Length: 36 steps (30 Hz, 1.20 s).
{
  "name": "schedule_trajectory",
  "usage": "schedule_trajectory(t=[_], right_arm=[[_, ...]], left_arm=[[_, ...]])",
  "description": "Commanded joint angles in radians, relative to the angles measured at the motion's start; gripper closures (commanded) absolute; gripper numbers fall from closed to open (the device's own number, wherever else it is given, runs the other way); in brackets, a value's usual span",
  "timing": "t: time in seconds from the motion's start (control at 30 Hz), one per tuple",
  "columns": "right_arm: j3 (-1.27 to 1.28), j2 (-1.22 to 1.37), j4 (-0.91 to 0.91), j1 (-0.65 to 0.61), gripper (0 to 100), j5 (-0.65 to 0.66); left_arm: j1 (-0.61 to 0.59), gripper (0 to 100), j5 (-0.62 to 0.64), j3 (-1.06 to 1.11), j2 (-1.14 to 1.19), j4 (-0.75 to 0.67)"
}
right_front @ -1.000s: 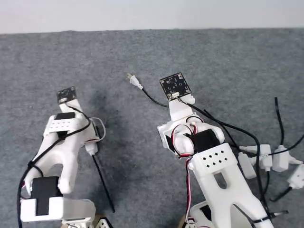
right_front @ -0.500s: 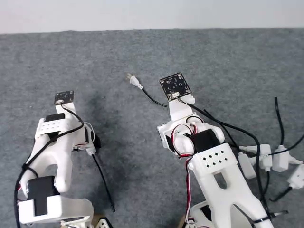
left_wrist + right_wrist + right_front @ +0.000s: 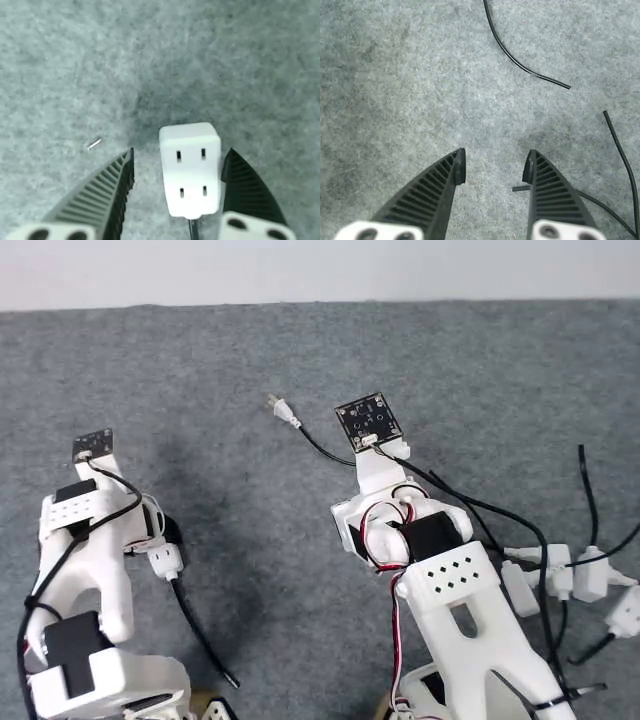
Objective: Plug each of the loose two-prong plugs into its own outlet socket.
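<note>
A white outlet socket (image 3: 190, 170) with two pairs of slots stands between the fingers of my left gripper (image 3: 180, 150). It rests against one finger (image 3: 240, 185), and carpet shows between it and the other finger (image 3: 117, 185), so the gripper is open. In the high view this socket (image 3: 164, 561) sits at the left arm's side, trailing a black cable (image 3: 200, 635). A loose two-prong plug (image 3: 283, 410) lies at the table's far middle. My right gripper (image 3: 495, 167) is open over bare carpet, holding nothing.
Several white plugs and sockets (image 3: 555, 572) with black cables lie in a cluster at the right edge. Loose black cable ends (image 3: 520, 62) lie beyond the right gripper. The right arm (image 3: 440, 570) stands over the middle of the grey carpet (image 3: 250, 500).
The left arm has swung to the left, and the white socket has gone along with it, bending its cable. The right arm has not moved.
</note>
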Motion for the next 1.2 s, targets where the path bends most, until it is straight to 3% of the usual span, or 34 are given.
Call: schedule_trajectory(t=[0.0, 0.2, 0.47, 0.57, 0.77, 1.0, 1.17], right_arm=[[-0.009, -0.028, 0.008, -0.005, 81.6, 0.012], [-0.009, -0.031, 0.008, -0.005, 81.6, 0.012], [-0.009, -0.031, 0.019, -0.005, 81.6, 0.012], [-0.011, -0.031, 0.021, -0.005, 81.6, 0.012], [-0.011, -0.031, 0.021, -0.005, 81.6, 0.012], [-0.011, -0.031, 0.016, 0.002, 81.6, 0.012], [-0.011, -0.031, 0.016, 0.002, 81.6, 0.012]], left_arm=[[-0.012, 73, -0.009, -0.061, -0.025, 0.054], [0.018, 73, -0.005, -0.090, -0.017, 0.120], [0.153, 73, 0.018, 0.002, 0.080, 0.049], [0.153, 79, 0.103, -0.041, 0.133, 0.071], [0.195, 99, 0.110, -0.119, 0.195, 0.077], [0.402, 98, 0.118, -0.133, 0.193, 0.058], [0.428, 98, 0.195, -0.191, 0.203, 0.044]])
